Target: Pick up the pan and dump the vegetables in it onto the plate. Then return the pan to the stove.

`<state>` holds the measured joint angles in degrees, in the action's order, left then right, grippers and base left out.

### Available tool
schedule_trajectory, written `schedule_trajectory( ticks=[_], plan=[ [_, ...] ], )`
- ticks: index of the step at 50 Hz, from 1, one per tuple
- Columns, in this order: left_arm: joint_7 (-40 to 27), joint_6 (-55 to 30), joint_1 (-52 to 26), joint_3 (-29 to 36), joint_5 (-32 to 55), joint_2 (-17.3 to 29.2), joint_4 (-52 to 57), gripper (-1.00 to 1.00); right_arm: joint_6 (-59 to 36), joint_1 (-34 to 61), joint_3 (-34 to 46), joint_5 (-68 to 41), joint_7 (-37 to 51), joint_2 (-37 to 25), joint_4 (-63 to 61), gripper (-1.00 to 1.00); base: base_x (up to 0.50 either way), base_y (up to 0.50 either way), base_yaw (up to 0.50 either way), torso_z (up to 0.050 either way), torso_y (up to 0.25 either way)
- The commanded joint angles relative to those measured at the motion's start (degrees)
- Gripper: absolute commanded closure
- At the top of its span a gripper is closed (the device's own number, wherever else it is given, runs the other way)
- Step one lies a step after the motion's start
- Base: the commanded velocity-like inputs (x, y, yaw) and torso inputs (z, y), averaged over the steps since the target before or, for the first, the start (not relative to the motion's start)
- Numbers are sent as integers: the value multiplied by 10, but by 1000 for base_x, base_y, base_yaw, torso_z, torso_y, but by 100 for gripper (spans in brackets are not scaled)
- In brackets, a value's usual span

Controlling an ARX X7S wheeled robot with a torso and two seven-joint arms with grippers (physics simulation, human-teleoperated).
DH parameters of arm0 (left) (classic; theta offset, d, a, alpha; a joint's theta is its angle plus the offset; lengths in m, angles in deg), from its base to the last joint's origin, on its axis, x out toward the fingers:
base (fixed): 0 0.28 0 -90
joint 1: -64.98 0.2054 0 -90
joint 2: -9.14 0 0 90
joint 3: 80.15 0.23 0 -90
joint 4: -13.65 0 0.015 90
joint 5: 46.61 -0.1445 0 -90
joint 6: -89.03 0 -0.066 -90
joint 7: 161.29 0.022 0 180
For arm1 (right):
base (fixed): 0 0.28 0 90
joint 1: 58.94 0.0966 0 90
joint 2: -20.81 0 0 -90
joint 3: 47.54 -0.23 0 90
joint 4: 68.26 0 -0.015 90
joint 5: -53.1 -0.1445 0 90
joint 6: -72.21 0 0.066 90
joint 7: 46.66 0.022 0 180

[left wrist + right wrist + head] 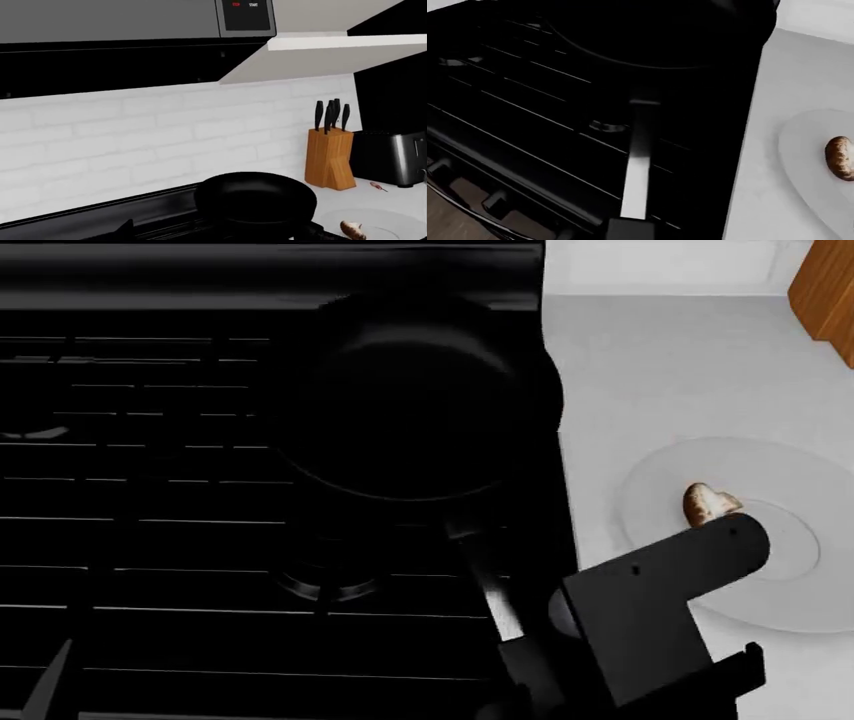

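Observation:
The black pan is held empty above the stove at its back right, its handle pointing toward me. My right gripper is shut on the handle's near end, as the right wrist view also shows. The mushroom lies on the pale plate, on the counter right of the stove. My left gripper is low at the stove's front left. Only one dark fingertip shows, set well off centre, so it looks open and empty.
A wooden knife block and a dark toaster stand at the back right of the white counter. A small red-handled tool lies by them. A microwave hood hangs over the stove. Knobs line the stove's front.

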<state>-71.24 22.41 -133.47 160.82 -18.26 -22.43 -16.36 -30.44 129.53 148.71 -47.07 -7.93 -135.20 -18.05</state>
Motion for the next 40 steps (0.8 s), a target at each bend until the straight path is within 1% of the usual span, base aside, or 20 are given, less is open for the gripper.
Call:
schedule_trajectory(
  ticks=[1,8,12,18,29,34,40],
  plan=[
    [0,-1,7,-7,-1,-1,0,-100,-78,84,-56,25,-2,11,-7,100,0,0,0,0,0],
    [0,2,4,2,-8,5,0,-100,-63,63,-54,44,-5,36,0,100,0,0,0,0,3],
    [0,-2,11,-6,-6,2,0,-100,-48,57,-59,47,-9,42,-2,100,0,0,0,3,3],
    [0,2,6,4,-11,4,0,-100,-19,25,-56,67,-23,52,8,100,0,0,0,0,2],
    [0,1,3,3,-6,0,0,-100,29,-42,-43,101,-48,72,40,100,0,0,0,1,3],
    [0,2,-2,6,-5,-2,0,-100,32,-44,-45,97,-60,74,60,100,0,0,0,0,2],
    [0,5,-9,11,-6,-1,0,-100,51,-71,-41,110,-77,94,87,100,0,0,0,2,2]
  ],
)
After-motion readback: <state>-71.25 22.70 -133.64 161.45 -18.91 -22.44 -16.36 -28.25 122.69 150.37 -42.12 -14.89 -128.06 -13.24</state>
